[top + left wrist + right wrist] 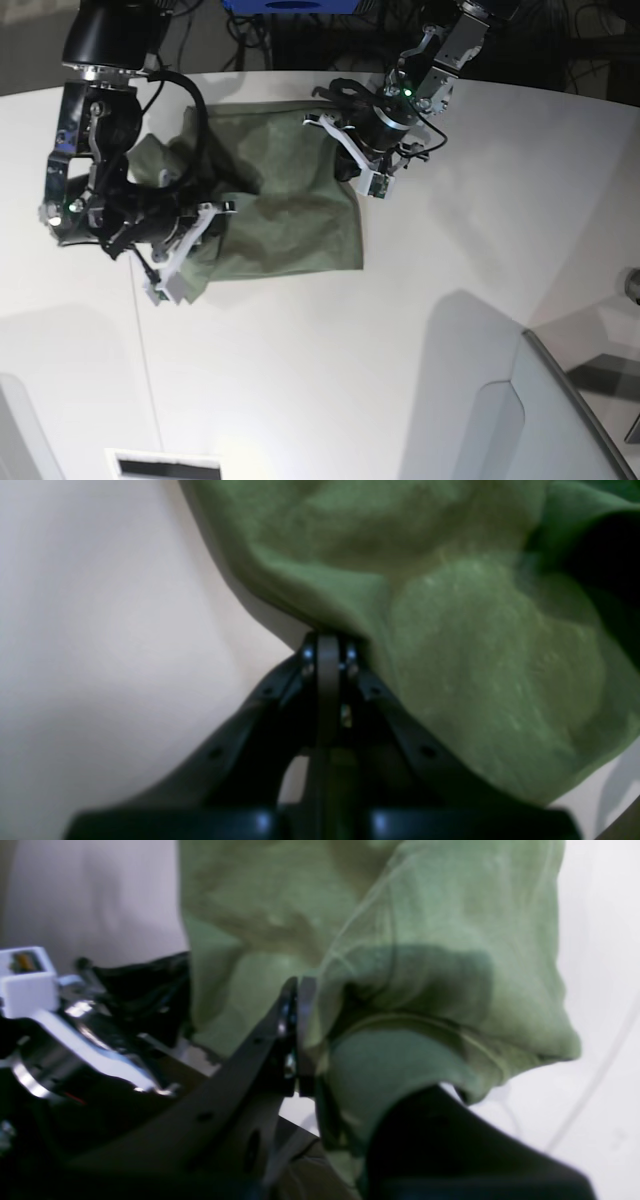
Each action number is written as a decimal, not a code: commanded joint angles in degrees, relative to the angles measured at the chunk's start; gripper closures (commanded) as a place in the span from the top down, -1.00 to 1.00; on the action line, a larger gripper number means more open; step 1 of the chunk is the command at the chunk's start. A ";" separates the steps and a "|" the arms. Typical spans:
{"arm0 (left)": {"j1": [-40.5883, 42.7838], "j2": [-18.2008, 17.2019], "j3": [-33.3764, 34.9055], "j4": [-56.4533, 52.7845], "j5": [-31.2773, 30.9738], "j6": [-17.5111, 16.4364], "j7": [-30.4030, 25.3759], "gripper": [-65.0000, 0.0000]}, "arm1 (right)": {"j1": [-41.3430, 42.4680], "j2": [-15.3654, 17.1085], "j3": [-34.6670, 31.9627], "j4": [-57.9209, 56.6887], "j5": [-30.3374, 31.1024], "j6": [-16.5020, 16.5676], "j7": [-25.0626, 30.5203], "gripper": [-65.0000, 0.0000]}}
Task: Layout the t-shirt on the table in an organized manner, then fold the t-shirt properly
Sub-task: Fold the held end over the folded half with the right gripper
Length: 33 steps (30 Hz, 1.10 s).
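The olive-green t-shirt point(290, 215) lies crumpled and partly spread on the white table point(400, 330), toward its far side. My left gripper point(328, 98) is at the shirt's far right corner. In the left wrist view the left gripper point(327, 641) is shut, with a bunched edge of the t-shirt point(475, 645) pinched at its tips above the table point(100, 630). My right gripper point(222, 208) is at the shirt's left side. In the right wrist view the right gripper point(298, 990) is shut on a fold of the t-shirt point(400, 920), which drapes over one finger.
Cables and a blue object point(290, 5) sit beyond the table's far edge. A grey panel point(565, 400) stands at the lower right by the table's curved edge. A small white item point(165, 465) lies at the near edge. The other arm's wrist point(75, 1030) shows at left.
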 commanded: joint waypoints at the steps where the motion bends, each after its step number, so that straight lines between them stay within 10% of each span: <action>1: 0.25 -0.02 0.30 0.21 0.03 -0.18 2.06 -1.00 | 0.87 -0.52 -0.78 0.88 0.84 -0.35 0.94 -1.00; 33: 0.78 -4.51 -0.32 6.54 -0.05 0.00 2.06 -1.00 | -0.18 -1.40 -12.38 -5.54 0.84 -10.63 10.35 -1.00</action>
